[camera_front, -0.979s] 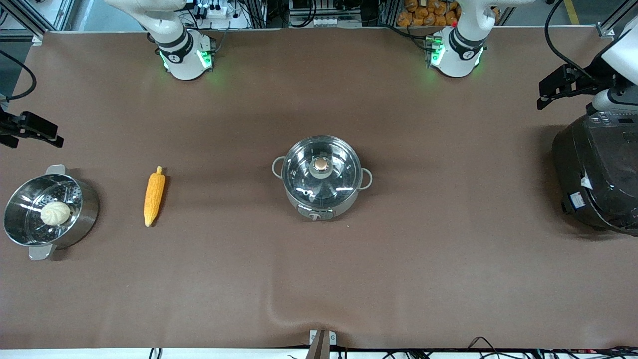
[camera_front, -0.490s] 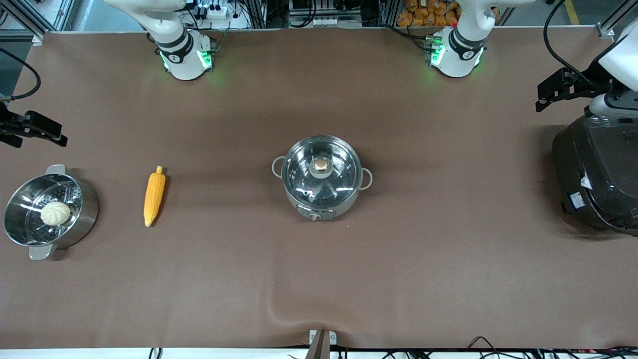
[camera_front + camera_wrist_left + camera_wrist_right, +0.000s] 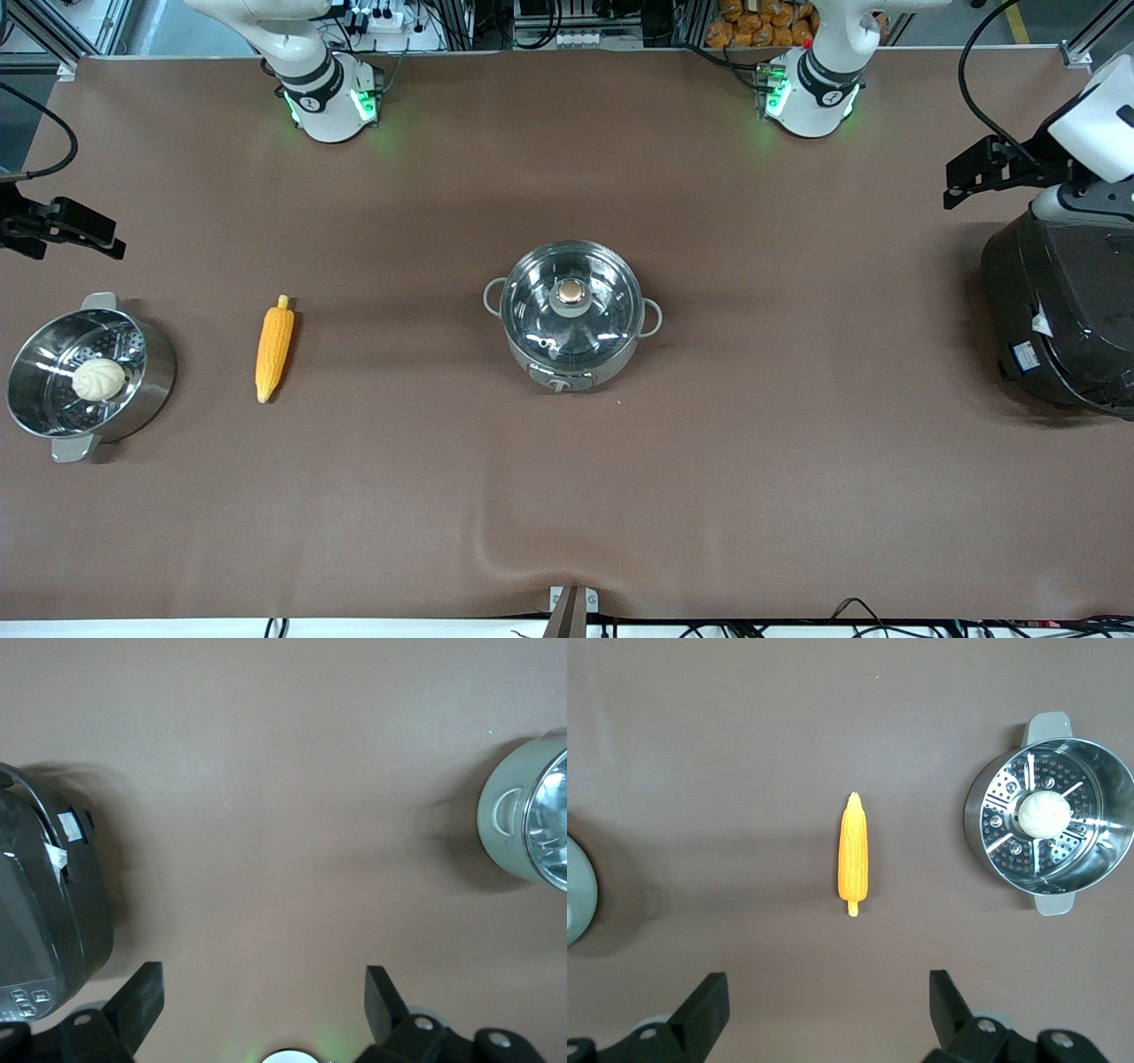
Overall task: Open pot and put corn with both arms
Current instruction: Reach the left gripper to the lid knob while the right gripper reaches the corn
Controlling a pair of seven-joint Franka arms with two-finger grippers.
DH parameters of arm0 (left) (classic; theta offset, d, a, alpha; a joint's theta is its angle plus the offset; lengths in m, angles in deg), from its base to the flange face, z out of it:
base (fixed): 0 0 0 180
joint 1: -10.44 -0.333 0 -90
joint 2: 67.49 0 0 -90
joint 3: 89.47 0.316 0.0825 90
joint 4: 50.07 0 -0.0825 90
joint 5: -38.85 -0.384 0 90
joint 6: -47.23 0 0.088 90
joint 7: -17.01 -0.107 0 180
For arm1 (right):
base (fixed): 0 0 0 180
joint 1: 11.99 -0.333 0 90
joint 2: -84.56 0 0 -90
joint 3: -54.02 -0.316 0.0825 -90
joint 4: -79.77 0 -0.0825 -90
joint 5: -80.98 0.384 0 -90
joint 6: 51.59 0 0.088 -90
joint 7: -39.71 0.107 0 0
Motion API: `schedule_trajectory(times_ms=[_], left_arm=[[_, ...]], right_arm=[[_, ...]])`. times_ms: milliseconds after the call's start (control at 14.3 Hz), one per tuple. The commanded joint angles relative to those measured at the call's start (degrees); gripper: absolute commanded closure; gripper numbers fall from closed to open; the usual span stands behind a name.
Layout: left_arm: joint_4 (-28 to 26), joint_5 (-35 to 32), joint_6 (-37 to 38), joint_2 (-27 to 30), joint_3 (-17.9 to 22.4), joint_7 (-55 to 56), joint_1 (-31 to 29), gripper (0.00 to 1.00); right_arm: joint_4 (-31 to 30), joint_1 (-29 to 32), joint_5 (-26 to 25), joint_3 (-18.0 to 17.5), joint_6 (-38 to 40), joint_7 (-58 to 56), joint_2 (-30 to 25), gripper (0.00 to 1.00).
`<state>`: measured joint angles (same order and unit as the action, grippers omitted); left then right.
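Note:
The steel pot point(image 3: 571, 341) stands mid-table with its glass lid point(image 3: 602, 310) on and the coppery knob point(image 3: 572, 291) on top. The corn point(image 3: 274, 348) lies flat on the mat toward the right arm's end, apart from the pot. My left gripper point(image 3: 952, 188) hangs open and empty over the mat beside the black cooker. Its wrist view shows open fingers point(image 3: 142, 1001) and the pot point(image 3: 523, 815) at the edge. My right gripper point(image 3: 113, 246) hangs open and empty above the mat near the steamer basket. Its wrist view shows the corn point(image 3: 853, 857).
A perforated steamer basket point(image 3: 152, 372) holding a pale bun point(image 3: 98, 378) stands at the right arm's end, also in the right wrist view point(image 3: 1099, 864). A large black cooker point(image 3: 1059, 310) stands at the left arm's end, also in the left wrist view point(image 3: 44, 904).
Both grippers have drifted a little toward the middle of the table. The pot, lid and corn have not moved.

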<state>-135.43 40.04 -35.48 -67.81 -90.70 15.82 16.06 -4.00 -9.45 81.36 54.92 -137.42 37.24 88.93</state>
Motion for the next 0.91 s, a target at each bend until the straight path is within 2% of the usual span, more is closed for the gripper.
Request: schedule_trajectory(times_ms=[0, 280, 490, 839], left_arm=[[1.60, 2.85, 0.62, -2.31, -0.18, 5.89, 0.43, 0.00], [2.65, 3.21, -0.26, -6.08, -1.59, 16.11, 5.86, 0.00], [5.99, 6.63, -2.36, -12.49, -1.59, 25.94, 11.83, 0.00], [6.35, 6.29, -9.47, -18.21, -1.41, 36.50, 22.91, 0.00]], right_arm=[[-1.66, -0.34, 0.33, -0.02, -1.09, 1.41, -1.21, 0.00], [-4.47, -0.78, 0.33, -0.02, -5.56, 1.41, -1.21, 0.00], [-7.80, -1.13, 0.33, -0.02, -9.61, 1.41, -1.21, 0.00], [-18.78, -0.87, 0.42, 0.07, -23.75, 1.41, 1.24, 0.00]])
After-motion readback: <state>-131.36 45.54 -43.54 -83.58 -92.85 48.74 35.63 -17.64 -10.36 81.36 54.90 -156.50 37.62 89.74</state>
